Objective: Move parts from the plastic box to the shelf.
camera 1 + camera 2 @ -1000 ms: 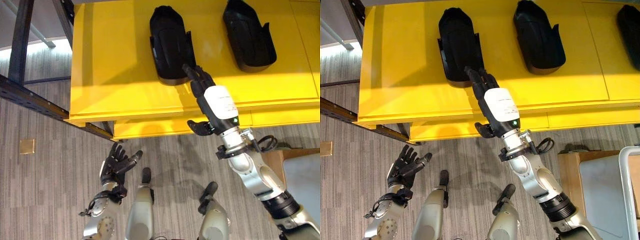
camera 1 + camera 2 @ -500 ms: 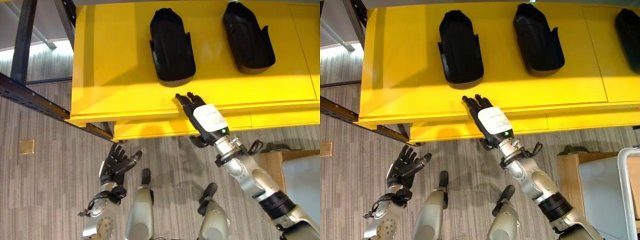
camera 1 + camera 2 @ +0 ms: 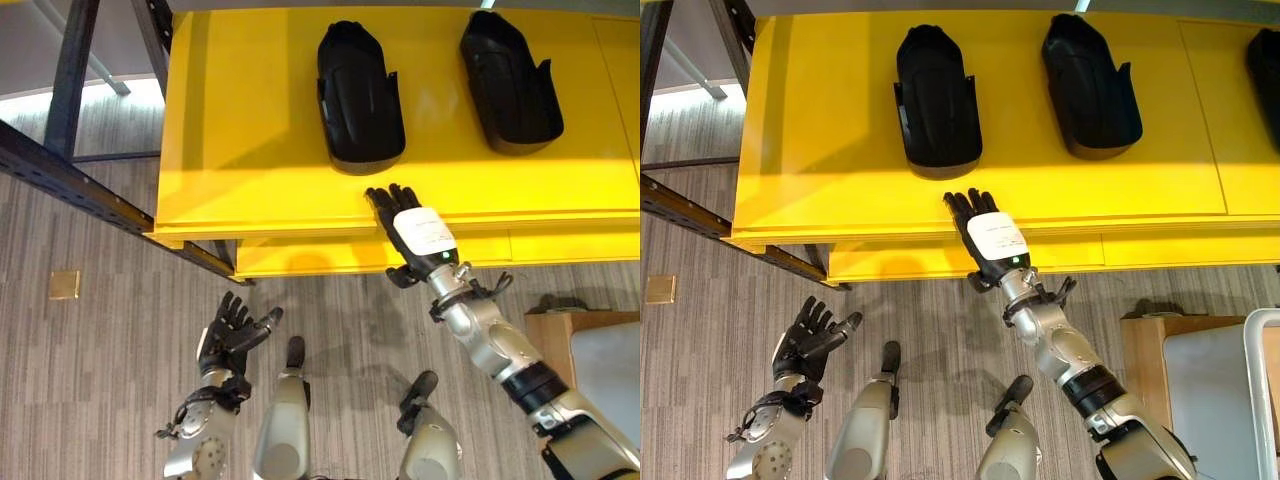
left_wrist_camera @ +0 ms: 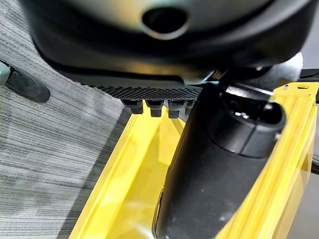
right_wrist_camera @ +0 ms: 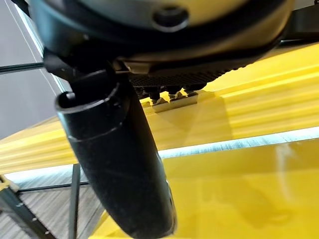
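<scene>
Right hand (image 3: 415, 228), fingers straight and empty, hovers over the yellow shelf's (image 3: 250, 150) near edge, just short of the left black part (image 3: 358, 97). Bare shelf lies to its left. Left hand (image 3: 228, 330) hangs open above the floor.

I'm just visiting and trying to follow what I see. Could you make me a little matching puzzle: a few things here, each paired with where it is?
Things:
1. right hand
2. left hand
3. black part
4. yellow shelf

Places:
A. low over the grey floor, fingers spread
B. lying on the shelf top
C. over the shelf's front edge, fingers straight
D. carries the black parts

Pairs: 1-C, 2-A, 3-B, 4-D
</scene>
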Available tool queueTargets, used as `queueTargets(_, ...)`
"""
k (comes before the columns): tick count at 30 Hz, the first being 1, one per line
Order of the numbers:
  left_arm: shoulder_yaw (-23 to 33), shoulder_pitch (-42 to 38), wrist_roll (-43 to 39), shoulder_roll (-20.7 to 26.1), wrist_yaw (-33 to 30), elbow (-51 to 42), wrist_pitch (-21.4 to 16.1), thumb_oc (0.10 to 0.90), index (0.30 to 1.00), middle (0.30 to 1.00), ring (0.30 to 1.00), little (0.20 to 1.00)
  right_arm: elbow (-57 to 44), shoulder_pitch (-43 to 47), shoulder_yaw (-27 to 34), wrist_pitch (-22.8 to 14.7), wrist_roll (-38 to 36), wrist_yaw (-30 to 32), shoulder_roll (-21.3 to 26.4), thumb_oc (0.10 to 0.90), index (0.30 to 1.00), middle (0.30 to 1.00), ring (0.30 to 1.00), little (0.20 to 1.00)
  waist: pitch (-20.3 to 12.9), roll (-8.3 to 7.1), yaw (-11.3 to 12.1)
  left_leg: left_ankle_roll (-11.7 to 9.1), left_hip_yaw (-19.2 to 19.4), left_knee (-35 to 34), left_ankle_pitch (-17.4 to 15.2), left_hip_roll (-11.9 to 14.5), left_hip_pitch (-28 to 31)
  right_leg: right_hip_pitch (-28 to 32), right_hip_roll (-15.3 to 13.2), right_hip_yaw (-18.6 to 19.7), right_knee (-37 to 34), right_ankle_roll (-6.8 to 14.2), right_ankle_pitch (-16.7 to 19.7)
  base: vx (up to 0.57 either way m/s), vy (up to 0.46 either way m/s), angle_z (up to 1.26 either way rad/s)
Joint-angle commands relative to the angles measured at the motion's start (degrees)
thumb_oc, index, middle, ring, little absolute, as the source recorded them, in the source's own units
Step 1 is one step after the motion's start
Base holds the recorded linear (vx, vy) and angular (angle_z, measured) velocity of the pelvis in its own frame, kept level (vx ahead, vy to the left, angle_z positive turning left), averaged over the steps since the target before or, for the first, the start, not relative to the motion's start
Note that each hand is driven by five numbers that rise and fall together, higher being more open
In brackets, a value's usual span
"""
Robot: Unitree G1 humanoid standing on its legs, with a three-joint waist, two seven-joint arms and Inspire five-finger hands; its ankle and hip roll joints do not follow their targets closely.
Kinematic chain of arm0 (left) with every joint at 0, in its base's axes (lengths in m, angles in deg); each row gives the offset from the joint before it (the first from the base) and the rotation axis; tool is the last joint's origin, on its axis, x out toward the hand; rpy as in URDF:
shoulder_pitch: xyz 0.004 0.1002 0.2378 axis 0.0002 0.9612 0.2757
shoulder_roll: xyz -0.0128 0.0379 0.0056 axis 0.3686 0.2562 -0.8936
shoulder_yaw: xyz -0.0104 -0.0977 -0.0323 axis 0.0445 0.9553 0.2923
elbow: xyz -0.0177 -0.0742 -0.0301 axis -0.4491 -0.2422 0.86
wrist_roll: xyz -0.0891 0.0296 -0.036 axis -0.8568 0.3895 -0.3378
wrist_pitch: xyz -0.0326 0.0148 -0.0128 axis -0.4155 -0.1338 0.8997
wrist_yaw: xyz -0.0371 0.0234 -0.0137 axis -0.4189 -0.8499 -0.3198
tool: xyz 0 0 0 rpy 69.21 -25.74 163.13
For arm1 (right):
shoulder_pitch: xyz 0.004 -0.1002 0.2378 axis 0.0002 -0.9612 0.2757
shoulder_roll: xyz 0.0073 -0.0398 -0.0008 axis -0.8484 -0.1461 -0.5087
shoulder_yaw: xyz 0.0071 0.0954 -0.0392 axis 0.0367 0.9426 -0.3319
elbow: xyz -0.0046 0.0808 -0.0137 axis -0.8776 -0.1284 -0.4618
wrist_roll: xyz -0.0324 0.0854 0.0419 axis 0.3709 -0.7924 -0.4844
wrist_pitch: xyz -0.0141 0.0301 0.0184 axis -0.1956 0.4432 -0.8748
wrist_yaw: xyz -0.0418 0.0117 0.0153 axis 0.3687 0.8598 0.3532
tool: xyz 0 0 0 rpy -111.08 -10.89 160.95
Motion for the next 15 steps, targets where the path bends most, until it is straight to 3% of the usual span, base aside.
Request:
queueTargets(1,1.1,1.5,1.6,1.8,2.0,-5.3,-5.3,0.9,1.0,1.0,1.0,1.0,-0.7,4.5,-0.8,0.7,-0.4,1.0,0.1,0.9,1.0,1.0,1.0,1.0,-2.5,0.0,1.7,2.8,3.1,-6.4,-2.4,-0.3,8.4,1.9,-1.7,2.2,2.8,3.3,7.4,0.0,0.0,0.0)
queueTargets(15,0.8,1.6,0.8,2.4,2.5,-5.8,-5.5,0.9,1.0,1.0,1.0,1.0,5.1,8.7,-3.1,1.4,-0.7,0.3,-1.6,0.9,1.0,1.0,1.0,1.0,-2.5,0.22,2.9,2.9,2.6,-6.5,-2.3,-0.3,8.1,2.0,-1.7,1.7,2.6,3.3,7.3,0.0,0.0,0.0)
